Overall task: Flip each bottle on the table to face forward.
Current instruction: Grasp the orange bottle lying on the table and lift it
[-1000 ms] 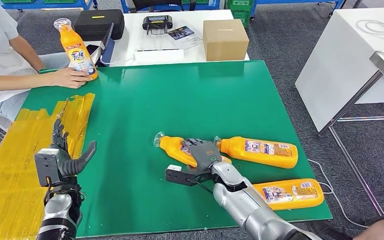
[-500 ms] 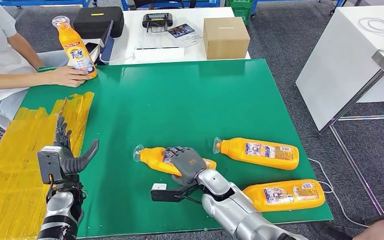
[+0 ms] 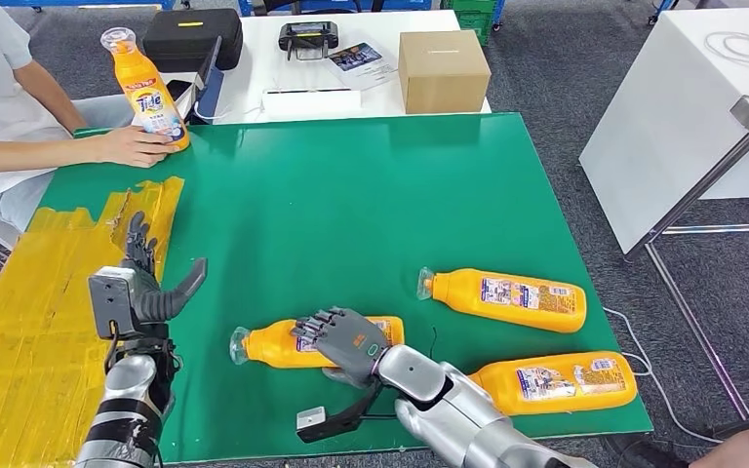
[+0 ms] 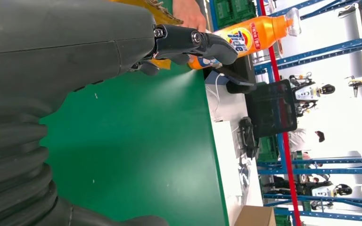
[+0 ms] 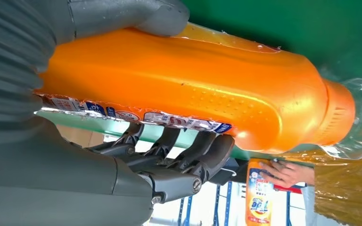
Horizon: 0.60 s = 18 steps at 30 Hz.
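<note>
Since the earlier frame, the right hand [image 3: 343, 343] had carried its bottle [image 3: 283, 344] leftward along the near part of the green table [image 3: 351, 195], away from the other 2 lying bottles. It held that bottle around the middle, thumb on one face and fingers [image 5: 202, 153] curled over the label edge. The bottle's long axis ran across the table, cap toward the robot's left, so a flip would probably mean rolling it about that axis. The left hand [image 3: 141, 288] hovered with fingers spread and empty, well apart from it; the right was plainly the nearer.

Count: 4 orange bottles, 3 lying down and 1 upright bottle [image 3: 146, 93] at the far left corner, steadied by a person's hand [image 3: 137, 148]. The far lying bottle [image 3: 507, 297] and the near lying bottle [image 3: 556, 380] lay crosswise too.
</note>
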Available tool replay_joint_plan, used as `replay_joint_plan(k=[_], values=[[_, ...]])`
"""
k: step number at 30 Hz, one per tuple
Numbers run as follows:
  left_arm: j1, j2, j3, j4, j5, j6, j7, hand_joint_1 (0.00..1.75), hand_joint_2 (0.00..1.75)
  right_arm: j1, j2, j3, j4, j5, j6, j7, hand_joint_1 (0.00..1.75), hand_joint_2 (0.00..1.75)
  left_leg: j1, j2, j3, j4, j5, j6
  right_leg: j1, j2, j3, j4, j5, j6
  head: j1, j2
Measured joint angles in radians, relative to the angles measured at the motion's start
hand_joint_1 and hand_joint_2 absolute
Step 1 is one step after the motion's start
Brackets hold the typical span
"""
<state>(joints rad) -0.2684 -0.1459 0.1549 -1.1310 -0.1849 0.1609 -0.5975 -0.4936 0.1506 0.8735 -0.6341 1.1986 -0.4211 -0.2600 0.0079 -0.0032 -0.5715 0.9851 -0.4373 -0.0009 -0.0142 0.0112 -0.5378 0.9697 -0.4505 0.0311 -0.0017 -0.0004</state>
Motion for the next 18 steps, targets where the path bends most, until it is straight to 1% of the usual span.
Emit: replay_joint_plan(k=[3,4,7,8,12,18], values=[[-0.003,0.001,-0.002,0.011,0.005,0.000,-0.001,0.00,1.75,-0.005,-0.009,0.003,0.002,0.000,-0.008,0.008,1.75,1.75,0.000,0.000,0.000,0.000,0.000,0.000,0.000,0.000,0.000,0.000,0.000,0.000,0.000,0.000],[-0.003,0.001,-0.003,0.014,0.007,0.000,-0.001,0.00,1.75,-0.007,-0.011,0.003,0.002,0.000,-0.009,0.012,1.51,1.75,0.000,0.000,0.000,0.000,0.000,0.000,0.000,0.000,0.000,0.000,0.000,0.000,0.000,0.000],[-0.004,0.004,-0.003,0.020,0.011,0.001,-0.002,0.00,1.75,-0.012,-0.017,0.003,0.005,0.001,-0.008,0.043,0.20,1.75,0.000,0.000,0.000,0.000,0.000,0.000,0.000,0.000,0.000,0.000,0.000,0.000,0.000,0.000],[-0.004,0.004,-0.003,0.021,0.012,0.002,-0.002,0.00,1.75,-0.014,-0.018,0.002,0.007,0.002,-0.005,0.061,0.00,1.75,0.000,0.000,-0.001,0.000,0.000,0.000,0.000,0.000,0.000,0.000,0.000,0.000,0.000,0.000],[0.000,0.008,-0.002,0.022,0.014,0.008,-0.001,0.00,1.75,-0.022,-0.019,-0.013,0.020,0.000,0.020,0.131,0.00,1.75,0.000,0.000,-0.001,0.000,0.000,0.000,0.000,0.000,0.000,0.000,0.000,0.000,0.000,0.000],[0.018,0.012,0.003,0.022,0.014,0.012,0.004,0.00,1.75,-0.029,-0.004,-0.053,0.026,0.003,0.031,0.199,0.00,1.75,0.000,0.000,-0.001,0.000,0.000,0.000,0.000,0.000,-0.001,0.000,0.000,0.000,0.000,0.000]])
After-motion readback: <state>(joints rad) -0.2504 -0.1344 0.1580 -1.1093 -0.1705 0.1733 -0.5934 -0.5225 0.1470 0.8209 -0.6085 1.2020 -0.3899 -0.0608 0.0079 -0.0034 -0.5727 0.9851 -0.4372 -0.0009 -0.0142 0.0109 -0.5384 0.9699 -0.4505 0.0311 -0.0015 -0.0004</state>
